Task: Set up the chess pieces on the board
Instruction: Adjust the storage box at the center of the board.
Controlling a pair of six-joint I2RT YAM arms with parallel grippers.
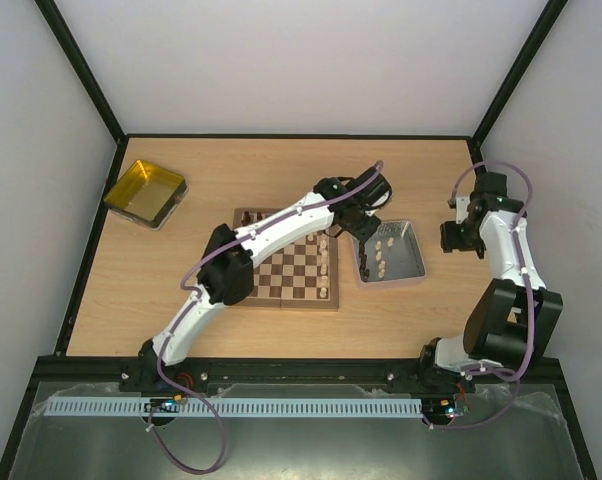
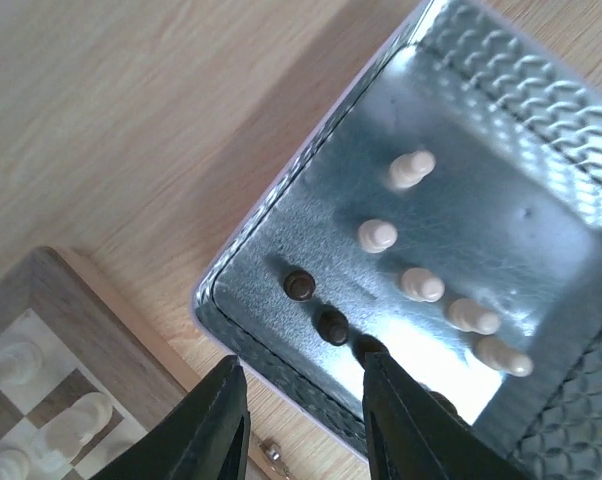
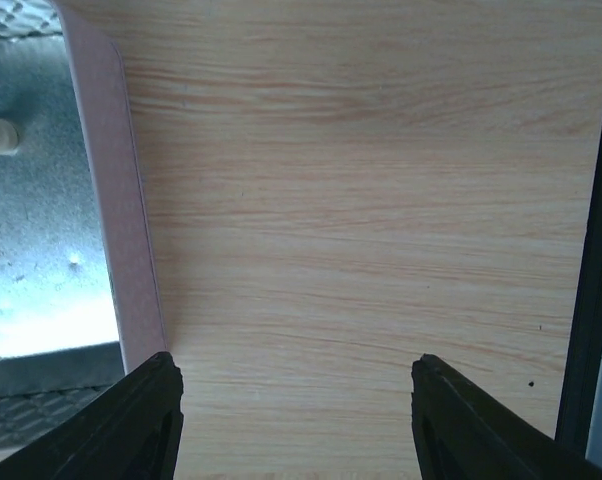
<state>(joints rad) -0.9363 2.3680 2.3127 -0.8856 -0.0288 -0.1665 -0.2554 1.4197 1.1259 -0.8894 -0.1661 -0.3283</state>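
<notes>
Hovering over tray corner, left pincer half open, empty; centre on one dark piece, descend straight, avoid neighbours. Right pincer open.

Board sits mid-table, roughly square to the table edges. Pale chess pieces stand in a line down the board's right side, dark ones at its far-left corner; the rest of the squares are bare or hidden by the arm. Grey metal tray lies just right of the board, not touching it, with loose pale pieces in rough rows inside. Yellow tray is well off the board's far-left corner. Left arm crosses the board's left half diagonally. Left gripper hangs just past the board's far-right corner, over the tray rim nearest the board; jaws too small to read. Right arm is well right of the board, beyond the tray. Right gripper is above bare table; jaws unreadable.
</notes>
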